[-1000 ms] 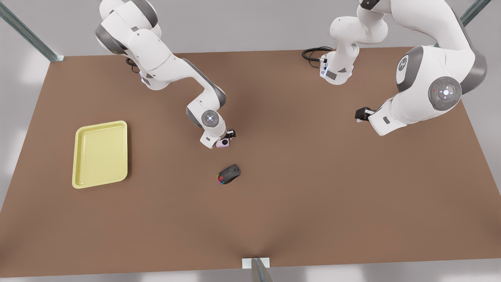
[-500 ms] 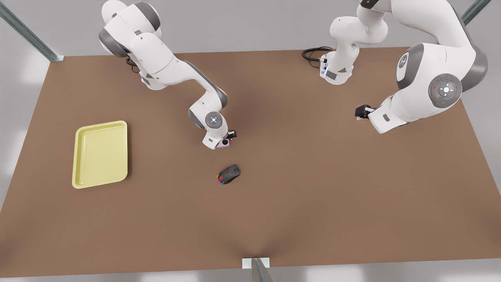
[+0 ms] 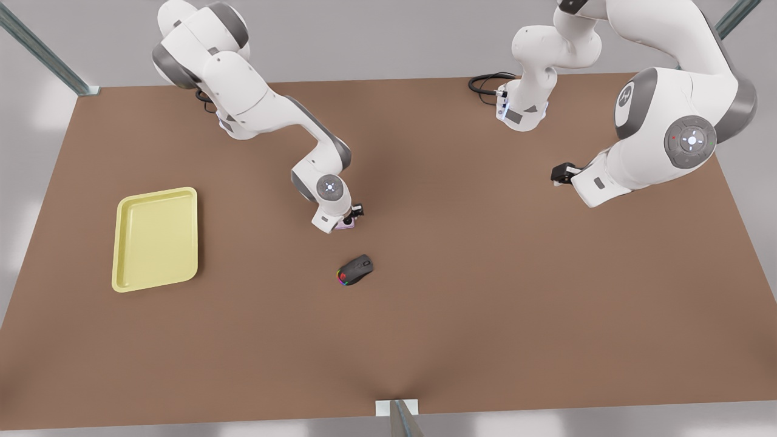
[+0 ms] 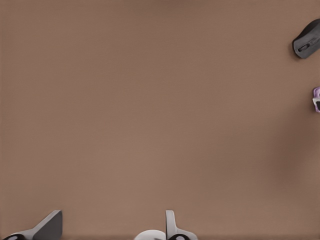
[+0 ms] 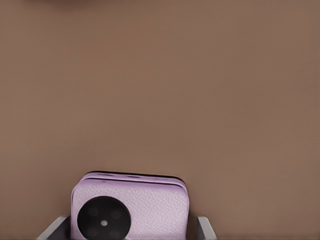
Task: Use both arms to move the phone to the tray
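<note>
Right claw (image 3: 348,222) has lifted the phone (image 5: 131,210) slightly; no legible writing.

Two white jointed arms (image 3: 255,103) (image 3: 661,127), glossy rounded shells, grey bands at joints. Round grey caps on the wrist joints with a small lit white centre; the cap on the front view's right also shows red and green dots. Black grippers with pale grey fingers (image 4: 50,227). Black cable (image 3: 485,82) loops by the far base; grey label patches on bases.
</note>
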